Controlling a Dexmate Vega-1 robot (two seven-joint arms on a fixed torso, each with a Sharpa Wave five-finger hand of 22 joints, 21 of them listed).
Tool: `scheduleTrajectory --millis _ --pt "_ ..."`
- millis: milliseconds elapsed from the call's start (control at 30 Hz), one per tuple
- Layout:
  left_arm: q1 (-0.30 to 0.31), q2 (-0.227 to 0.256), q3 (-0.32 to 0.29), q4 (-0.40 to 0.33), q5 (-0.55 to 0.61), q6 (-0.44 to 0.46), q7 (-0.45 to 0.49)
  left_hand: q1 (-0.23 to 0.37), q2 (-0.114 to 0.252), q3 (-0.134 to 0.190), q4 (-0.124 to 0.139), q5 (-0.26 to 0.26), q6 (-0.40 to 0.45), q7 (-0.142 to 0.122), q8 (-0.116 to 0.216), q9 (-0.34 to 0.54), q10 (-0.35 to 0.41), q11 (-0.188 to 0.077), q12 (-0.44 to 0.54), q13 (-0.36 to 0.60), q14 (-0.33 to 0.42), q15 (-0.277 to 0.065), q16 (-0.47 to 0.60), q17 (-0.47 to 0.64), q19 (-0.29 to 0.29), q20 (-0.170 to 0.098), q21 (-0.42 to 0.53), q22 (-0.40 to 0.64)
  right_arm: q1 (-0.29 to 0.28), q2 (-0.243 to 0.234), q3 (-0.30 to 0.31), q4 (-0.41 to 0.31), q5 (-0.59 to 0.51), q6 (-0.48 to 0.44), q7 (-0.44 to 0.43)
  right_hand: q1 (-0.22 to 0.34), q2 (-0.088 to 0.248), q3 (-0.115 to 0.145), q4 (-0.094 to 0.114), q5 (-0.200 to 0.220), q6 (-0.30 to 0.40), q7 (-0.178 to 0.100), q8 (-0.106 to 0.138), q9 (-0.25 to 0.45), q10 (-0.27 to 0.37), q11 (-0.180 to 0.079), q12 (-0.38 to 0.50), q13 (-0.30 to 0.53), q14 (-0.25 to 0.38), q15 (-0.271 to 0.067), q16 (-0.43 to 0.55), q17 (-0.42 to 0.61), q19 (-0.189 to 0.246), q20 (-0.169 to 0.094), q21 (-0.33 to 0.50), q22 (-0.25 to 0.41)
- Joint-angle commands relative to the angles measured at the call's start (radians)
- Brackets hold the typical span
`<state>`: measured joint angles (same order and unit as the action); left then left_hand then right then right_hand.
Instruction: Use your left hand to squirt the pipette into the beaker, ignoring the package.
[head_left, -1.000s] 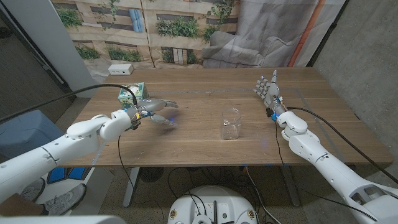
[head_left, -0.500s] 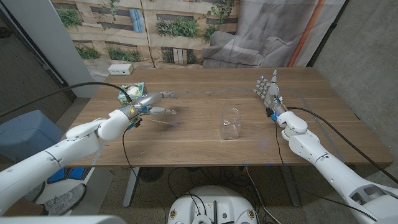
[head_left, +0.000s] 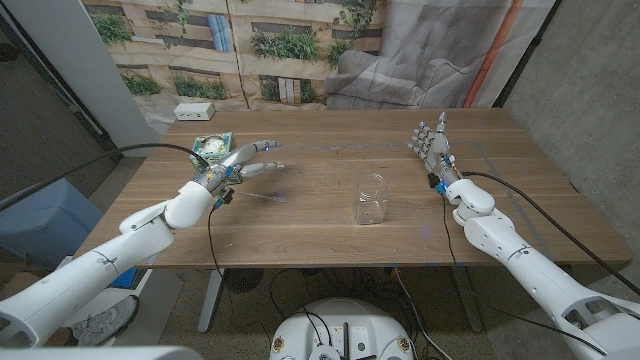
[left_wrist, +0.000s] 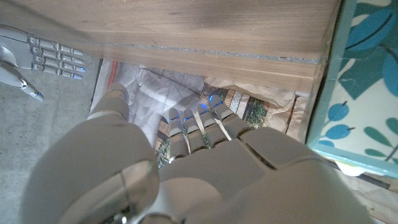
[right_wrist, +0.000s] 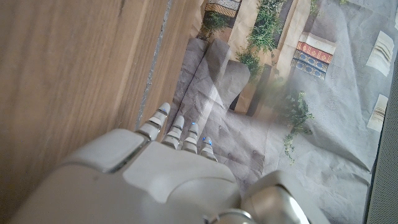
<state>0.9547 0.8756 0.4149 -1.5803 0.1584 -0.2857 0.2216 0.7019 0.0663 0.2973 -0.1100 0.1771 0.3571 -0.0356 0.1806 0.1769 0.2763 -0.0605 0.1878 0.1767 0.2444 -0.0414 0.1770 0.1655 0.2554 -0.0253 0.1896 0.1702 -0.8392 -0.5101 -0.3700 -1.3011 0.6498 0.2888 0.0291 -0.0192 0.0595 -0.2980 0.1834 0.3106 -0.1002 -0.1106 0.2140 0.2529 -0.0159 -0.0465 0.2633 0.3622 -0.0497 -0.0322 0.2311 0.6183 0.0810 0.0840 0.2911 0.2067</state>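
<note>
While the left robot hand (head_left: 243, 162) hovered with fingers spread and nothing in it beside the package (head_left: 212, 145), the beaker (head_left: 371, 197) stood mid-table (head_left: 320, 235). Right robot hand (head_left: 430, 145) stood released, fingers up. I could just make out the pipette.

You are facing a long brown wooden desk (head_left: 330, 215) with visible plank grain, standing on a grey floor (head_left: 150, 125). Behind it hangs a printed backdrop of a building front with green plants (head_left: 230, 45), and beside that a crumpled grey sheet (head_left: 420, 50). A bare grey concrete wall (head_left: 590, 90) closes your right side. A white power strip (head_left: 194, 111) lies at the desk's far left corner.
</note>
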Motion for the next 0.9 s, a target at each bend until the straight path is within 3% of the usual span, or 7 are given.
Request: scheduleTrajectory --millis 33,300,500,600,667,900 --pt "-0.021 -0.11 0.002 0.096 -0.14 -0.027 0.02 -0.042 0.02 0.001 0.023 -0.002 -0.02 0.001 -0.006 0.002 -0.004 0.009 -0.002 0.001 -0.005 -0.033 0.001 0.005 0.002 -0.01 0.003 0.002 0.0 0.001 -0.001 0.001 0.0 0.001 0.0 0.0 0.058 -0.008 -0.001 0.005 0.001 -0.009 0.003 0.002 -0.003 -0.002 0.004 0.003 -0.008 -0.084 0.006 0.004 0.007 0.002 -0.004 0.005" --pt "-0.052 -0.2 0.009 0.195 -0.2 -0.075 0.068 -0.098 0.036 -0.008 0.045 -0.002 -0.05 0.005 -0.008 0.001 -0.019 0.027 -0.005 0.001 -0.02 -0.02 -0.002 0.006 -0.002 -0.015 0.002 0.002 0.0 0.001 -0.001 0.001 0.0 0.0 0.0 0.0 0.058 -0.008 -0.001 0.005 0.001 -0.008 0.004 0.002 0.001 -0.003 0.006 0.003 -0.009 -0.084 0.006 0.004 0.007 0.002 -0.004 0.005" --pt "-0.119 -0.246 0.043 0.32 -0.24 -0.15 0.013 -0.144 0.039 -0.019 0.059 -0.001 -0.071 0.01 -0.01 0.0 -0.036 0.034 -0.007 0.0 -0.038 -0.013 -0.005 0.006 -0.009 -0.018 -0.001 0.002 0.0 0.001 0.0 0.0 0.0 0.0 0.0 0.0 0.059 -0.008 -0.001 0.005 0.001 -0.008 0.004 0.002 -0.008 -0.001 0.002 0.003 -0.009 -0.083 0.006 0.004 0.007 0.002 -0.004 0.005" --pt "-0.152 -0.261 0.058 0.375 -0.28 -0.175 -0.048 -0.197 0.046 -0.029 0.075 0.001 -0.113 0.001 -0.013 -0.003 -0.076 0.031 -0.012 -0.001 -0.075 -0.003 -0.009 0.006 -0.039 -0.024 -0.008 0.001 0.0 0.0 0.0 0.0 0.0 0.0 0.0 0.0 0.059 -0.008 -0.001 0.005 0.001 -0.008 0.003 0.002 -0.005 -0.002 0.003 0.003 -0.009 -0.083 0.006 0.004 0.008 0.002 -0.003 0.005" --pt "-0.164 -0.279 0.062 0.41 -0.284 -0.205 -0.041 -0.227 0.049 -0.033 0.08 0.003 -0.142 0.005 -0.014 -0.004 -0.104 0.032 -0.014 -0.001 -0.096 0.0 -0.008 0.006 -0.056 -0.028 -0.01 0.0 0.0 0.0 0.0 0.0 0.0 0.0 0.0 0.0 0.059 -0.008 -0.001 0.005 0.001 -0.009 0.004 0.002 -0.005 -0.003 0.003 0.003 -0.009 -0.083 0.006 0.004 0.008 0.002 -0.003 0.005" --pt "-0.163 -0.337 0.049 0.452 -0.337 -0.233 0.002 -0.271 0.057 -0.038 0.091 0.004 -0.19 0.025 -0.015 -0.003 -0.139 0.031 -0.014 -0.002 -0.127 0.007 -0.008 0.006 -0.081 -0.031 -0.011 0.0 -0.001 0.0 0.0 0.0 0.0 0.0 0.0 0.0 0.059 -0.008 -0.001 0.005 0.001 -0.008 0.003 0.002 -0.006 -0.006 0.002 0.002 -0.01 -0.083 0.006 0.004 0.007 0.002 -0.004 0.005"
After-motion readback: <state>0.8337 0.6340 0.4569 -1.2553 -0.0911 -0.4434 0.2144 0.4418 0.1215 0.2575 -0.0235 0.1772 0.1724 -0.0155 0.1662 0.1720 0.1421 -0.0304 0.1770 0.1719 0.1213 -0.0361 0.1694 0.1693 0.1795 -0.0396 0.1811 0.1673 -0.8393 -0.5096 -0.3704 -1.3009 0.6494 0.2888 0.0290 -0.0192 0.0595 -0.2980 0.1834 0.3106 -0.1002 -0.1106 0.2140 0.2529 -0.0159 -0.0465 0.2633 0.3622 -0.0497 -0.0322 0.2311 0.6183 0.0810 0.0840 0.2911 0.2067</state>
